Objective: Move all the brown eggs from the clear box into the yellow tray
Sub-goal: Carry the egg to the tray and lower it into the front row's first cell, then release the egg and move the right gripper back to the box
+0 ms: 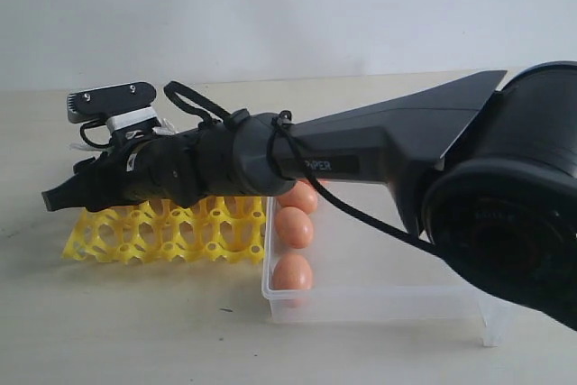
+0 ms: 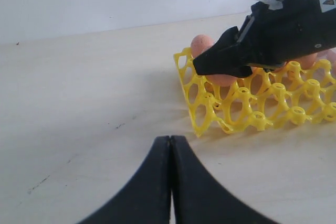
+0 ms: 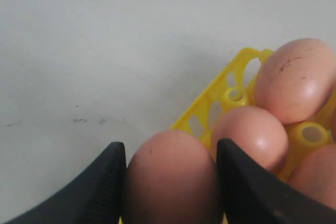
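Right arm: reached leftward across frame centre, above yellow tray (image 1: pixel 135 242). Right gripper (image 3: pixel 171 146): jaws wide, clamped held brown egg (image 3: pixel 170 187). Left gripper (image 2: pixel 170 139): fingers pressed together, empty. Three boxed eggs (image 1: pixel 294 227) lay in clear box (image 1: pixel 379 304), lower centre.

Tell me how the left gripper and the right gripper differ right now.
The left gripper is shut, fingers pressed together; the right gripper has its fingers apart around a brown egg. The left gripper holds nothing; the right gripper grips that egg. The left gripper is over bare table, short of the yellow tray; the right gripper is at the tray's edge. Both have black tapered fingers.
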{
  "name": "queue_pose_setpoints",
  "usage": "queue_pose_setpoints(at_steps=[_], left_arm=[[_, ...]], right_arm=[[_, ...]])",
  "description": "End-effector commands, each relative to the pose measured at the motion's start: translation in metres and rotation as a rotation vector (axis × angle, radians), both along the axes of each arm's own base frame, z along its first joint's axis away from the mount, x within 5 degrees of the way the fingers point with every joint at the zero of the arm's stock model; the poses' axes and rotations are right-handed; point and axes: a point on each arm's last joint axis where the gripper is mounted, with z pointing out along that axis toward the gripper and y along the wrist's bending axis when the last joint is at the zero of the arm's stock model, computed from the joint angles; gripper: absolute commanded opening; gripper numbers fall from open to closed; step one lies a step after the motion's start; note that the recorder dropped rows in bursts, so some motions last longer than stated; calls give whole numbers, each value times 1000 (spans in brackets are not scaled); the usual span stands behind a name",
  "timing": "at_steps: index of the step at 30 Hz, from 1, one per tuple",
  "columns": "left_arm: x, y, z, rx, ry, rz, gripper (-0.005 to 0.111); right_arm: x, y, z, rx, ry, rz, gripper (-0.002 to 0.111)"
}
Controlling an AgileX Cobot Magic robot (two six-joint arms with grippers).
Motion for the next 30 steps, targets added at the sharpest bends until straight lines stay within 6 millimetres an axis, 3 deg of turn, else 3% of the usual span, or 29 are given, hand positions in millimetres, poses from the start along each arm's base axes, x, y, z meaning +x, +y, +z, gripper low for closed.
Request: queue_pose_setpoints(at_steps=[1,8,10,17,20,25,27,29,30], left_arm=[[0,0,2,1,-17,-3,0],[0,0,2,1,-17,-3,0],[0,0,2,1,-17,-3,0],[0,0,2,1,-17,-3,0],[0,0,2,1,-17,-3,0],[0,0,2,1,-17,-3,0],[0,0,2,1,-17,-3,0],[0,0,2,1,-17,-3,0],[0,0,2,1,-17,-3,0]], right_arm=[[1,3,6,21,-15,-2,0],[1,3,6,19,-14,-1,0],[1,3,6,16,-12,1,5],[0,3,5,9,-5,3,56],[0,2,4,4,0,4,67],[-1,1,20,13,-7,9,66],[-3,-3,46,18,-12,21,61],[-12,-12,84,-35,-30,86,34],[-18,-24,107,-78,-31,123,9]])
